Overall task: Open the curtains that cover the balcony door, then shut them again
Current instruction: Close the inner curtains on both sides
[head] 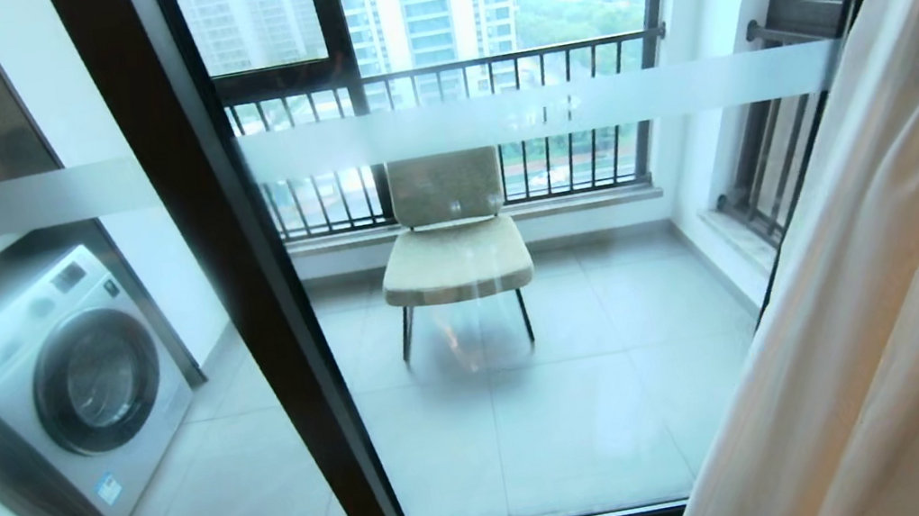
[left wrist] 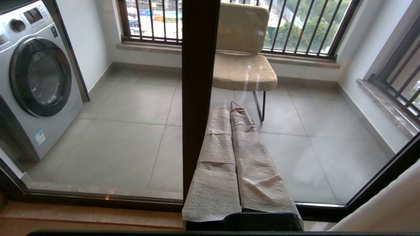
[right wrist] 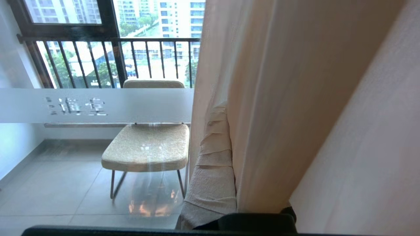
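Plainly the tall pleated beige woven curtains (head: 881, 277), bunched at the right edge of the dark-framed glass balcony door (head: 525, 330), look soft and heavy, best pinched along their leading fold, where the right gripper (right wrist: 229, 137) sits closed on cloth, the left gripper (left wrist: 229, 108) closed, empty.

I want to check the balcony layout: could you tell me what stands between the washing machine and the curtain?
In the head view, the chair stands between washing machine and curtain, behind the balcony door.

the curtains (head: 876, 305) are hanging bunched at the right edge, leaving the balcony door (head: 242, 263) uncovered. a frosted strip (head: 529, 113) is crossing its glass. beyond it a chair (head: 454, 245) is standing before the railing (head: 440, 70), and a washing machine (head: 65, 390) is sitting at left.
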